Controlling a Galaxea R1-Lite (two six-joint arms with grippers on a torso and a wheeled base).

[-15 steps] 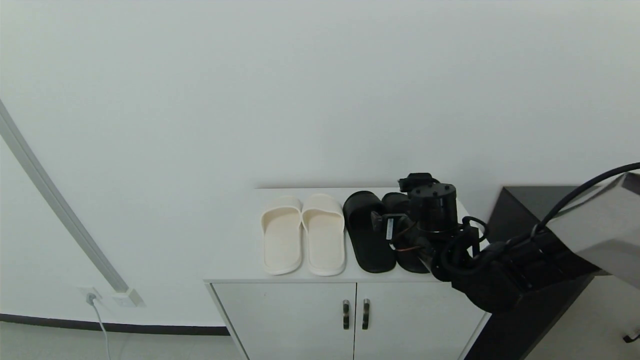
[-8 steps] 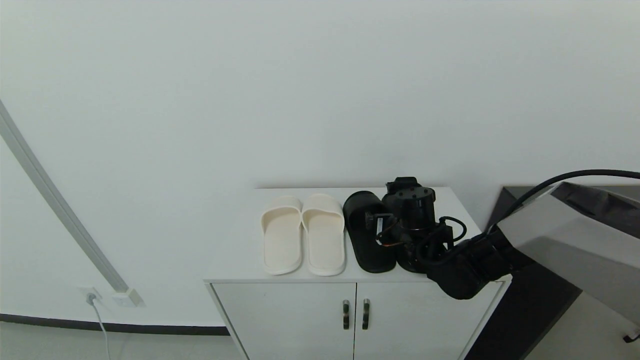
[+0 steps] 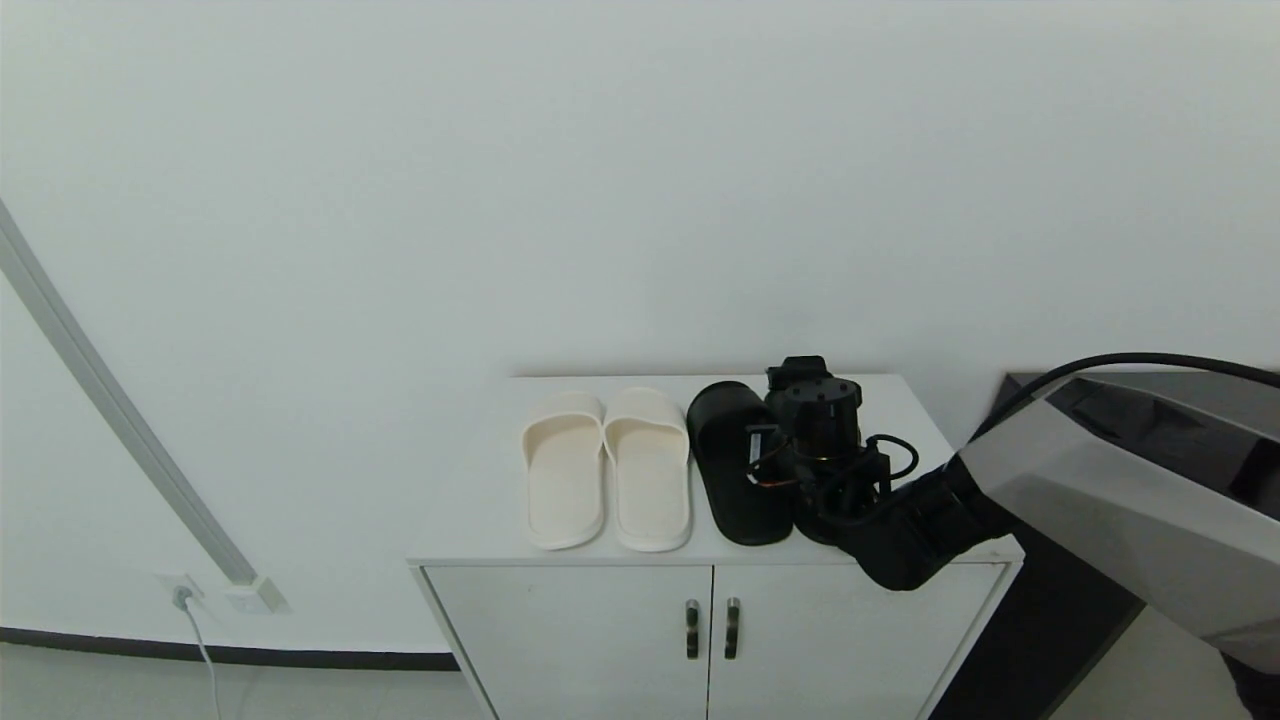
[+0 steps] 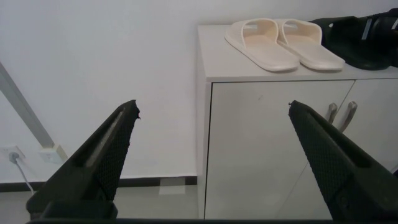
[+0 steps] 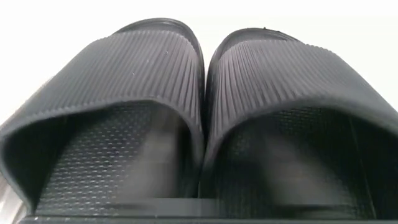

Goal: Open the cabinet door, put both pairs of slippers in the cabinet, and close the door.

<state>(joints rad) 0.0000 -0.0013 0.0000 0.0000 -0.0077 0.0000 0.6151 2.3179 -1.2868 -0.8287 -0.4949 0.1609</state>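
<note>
Presently the right gripper [image 3: 810, 400] is held low over the cabinet [image 3: 560, 610] at the black slippers [image 5: 137, 74], arm outstretched, grip not discernible; the left gripper [image 4: 212, 106] is held spread, the cabinet ahead of its fingers [image 4: 106, 155].

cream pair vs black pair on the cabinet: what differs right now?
Cream slippers are pale; black slippers are dark. Cream slippers sit to the left, fully exposed; black slippers sit to the right, partly covered by the right arm. Both pairs lie flat, side by side, on the cabinet.
</note>
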